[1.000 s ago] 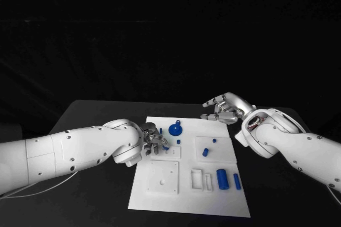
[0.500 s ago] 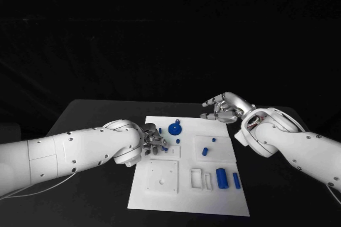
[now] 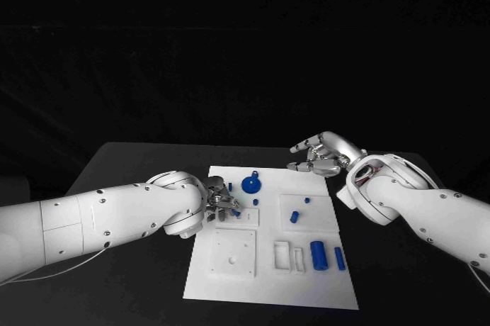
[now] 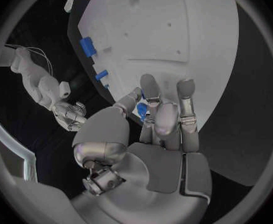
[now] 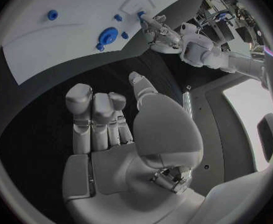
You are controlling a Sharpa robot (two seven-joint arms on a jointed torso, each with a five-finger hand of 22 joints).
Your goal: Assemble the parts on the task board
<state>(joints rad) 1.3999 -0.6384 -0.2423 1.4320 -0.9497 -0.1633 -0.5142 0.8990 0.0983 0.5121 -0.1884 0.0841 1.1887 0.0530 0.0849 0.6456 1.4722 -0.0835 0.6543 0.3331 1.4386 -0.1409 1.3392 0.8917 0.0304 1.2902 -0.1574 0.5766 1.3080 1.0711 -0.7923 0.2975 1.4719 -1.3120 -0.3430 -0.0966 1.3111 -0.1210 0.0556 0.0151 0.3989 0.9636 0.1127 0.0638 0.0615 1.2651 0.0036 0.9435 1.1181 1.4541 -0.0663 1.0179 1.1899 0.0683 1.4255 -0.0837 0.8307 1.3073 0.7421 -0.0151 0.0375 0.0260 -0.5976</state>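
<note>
The white task board (image 3: 270, 283) lies in the middle of the table. My left hand (image 3: 219, 201) is at the board's left edge and pinches a small blue part (image 3: 237, 212) between thumb and fingers; the left wrist view shows the same part (image 4: 140, 109) at the fingertips (image 4: 150, 84). A blue disc with a knob (image 3: 251, 186) and small blue pegs (image 3: 294, 217) sit farther up the board. Two blue cylinders (image 3: 319, 256) lie at its right side. My right hand (image 3: 323, 156) hovers off the board's far right corner, fingers apart and holding nothing.
A white square plate (image 3: 235, 254) and narrow white frames (image 3: 282, 258) lie on the board's near half. The right wrist view looks across the board (image 5: 55, 45) to the blue disc (image 5: 108, 36) and my left hand (image 5: 156, 32). Black table surrounds the board.
</note>
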